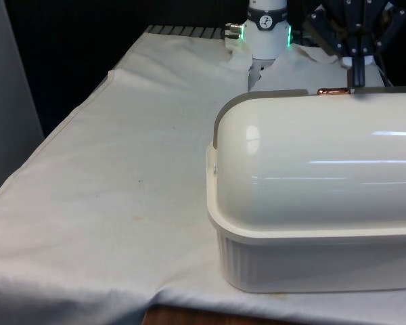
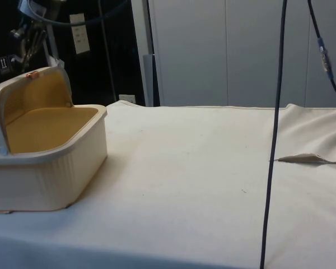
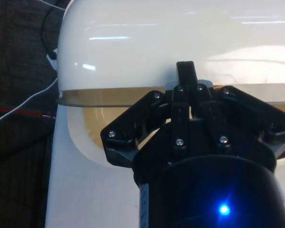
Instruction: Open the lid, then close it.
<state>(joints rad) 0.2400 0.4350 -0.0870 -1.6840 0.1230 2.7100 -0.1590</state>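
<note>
Cream plastic bread box (image 1: 311,257) sits at the table's near edge, on the front view's right, its lid (image 1: 318,162) rolled back open. The gripper (image 1: 355,64) looks closed at the lid's rim, beside the copper handle (image 1: 331,91). If that thin grip slips mid-close, the lid probably slams.

A table (image 1: 88,203) under a white cloth (image 2: 201,168) is carrying a cream bread box (image 1: 311,250), which is sitting directly below the jaws.
</note>
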